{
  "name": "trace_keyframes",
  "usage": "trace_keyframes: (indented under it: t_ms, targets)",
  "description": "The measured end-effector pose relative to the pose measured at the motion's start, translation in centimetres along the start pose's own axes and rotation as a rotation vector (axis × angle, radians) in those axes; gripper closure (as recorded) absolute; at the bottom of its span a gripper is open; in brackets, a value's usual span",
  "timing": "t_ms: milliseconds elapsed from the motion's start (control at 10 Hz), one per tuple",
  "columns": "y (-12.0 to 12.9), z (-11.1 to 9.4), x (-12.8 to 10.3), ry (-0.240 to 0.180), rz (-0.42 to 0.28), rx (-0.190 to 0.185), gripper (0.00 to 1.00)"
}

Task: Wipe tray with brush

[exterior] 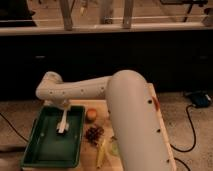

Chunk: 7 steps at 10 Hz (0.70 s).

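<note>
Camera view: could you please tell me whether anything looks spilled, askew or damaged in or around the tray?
Nothing stands out. The tray looks intact, nothing spilled inside; the pincer is over its far right part, the brush pointing down into it.

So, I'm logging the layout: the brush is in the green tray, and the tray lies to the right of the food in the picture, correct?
Not quite. In the camera view the tray lies left of the food, not right: the orange item sits off its right rim. The brush is in the tray, just below the gripper at the tray's far end.
</note>
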Motion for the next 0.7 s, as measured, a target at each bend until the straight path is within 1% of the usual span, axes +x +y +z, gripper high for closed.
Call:
trace_keyframes:
  t_ms: [100, 200, 400, 500, 600, 700]
  targets:
    - [-1.7, -0.1, -0.5, -0.005, -0.037, 0.016, 0.96]
    - [-2.9, -0.3, -1.5, -0.016, -0.079, 0.034, 0.96]
    - [-3.7, -0.5, -3.6, -0.038, -0.116, 0.055, 0.96]
    - [-2.5, -0.5, -4.5, -0.052, -0.117, 0.044, 0.96]
    - [-1.2, -0.4, -4.5, -0.053, -0.107, 0.031, 0.96]
    - [0.6, -0.4, -4.4, -0.055, -0.088, 0.015, 0.96]
